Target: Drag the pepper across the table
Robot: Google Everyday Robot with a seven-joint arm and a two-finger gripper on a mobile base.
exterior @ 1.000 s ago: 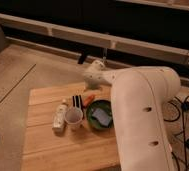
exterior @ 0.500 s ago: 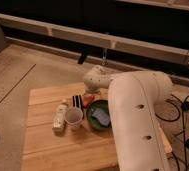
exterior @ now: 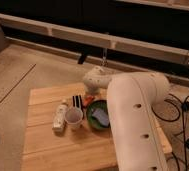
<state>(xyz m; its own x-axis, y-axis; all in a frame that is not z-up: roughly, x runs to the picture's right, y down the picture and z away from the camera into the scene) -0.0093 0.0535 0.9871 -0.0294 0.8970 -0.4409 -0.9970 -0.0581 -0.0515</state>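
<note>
Near the far edge of the counter (exterior: 53,145), the pepper (exterior: 89,99) lies as a small, slim orange-red sliver. The block (exterior: 77,101) is just to its left, and the rim of the bowl (exterior: 90,119) is just in front of it. The pepper sits directly under the rounded white wrist (exterior: 95,79) at the tip of the arm (exterior: 135,117). The jaws come down there, over the far middle of the counter and right at the pepper. The wrist hides them, and though they stand nearly half open, it cannot be told whether they touch or hold the pepper.

The counter is a light wooden rectangle of long glued planks, with the seams running left to right. The block is small and upright, with dark stripes on a pale face. The bowl is round and green, with a bluish piece (exterior: 100,118) lying inside it. A white cup (exterior: 73,118) stands just beside the bowl on its left, mouth up and round. Left of the cup, a slim white bottle (exterior: 61,119) lies close alongside it.

The arm is a broad, smooth white shell dotted with a few small round holes. It rises from the lower right, covers the right part of the counter and curves over to the wrist. Black cables (exterior: 185,102) trail on the pale floor to the right.
</note>
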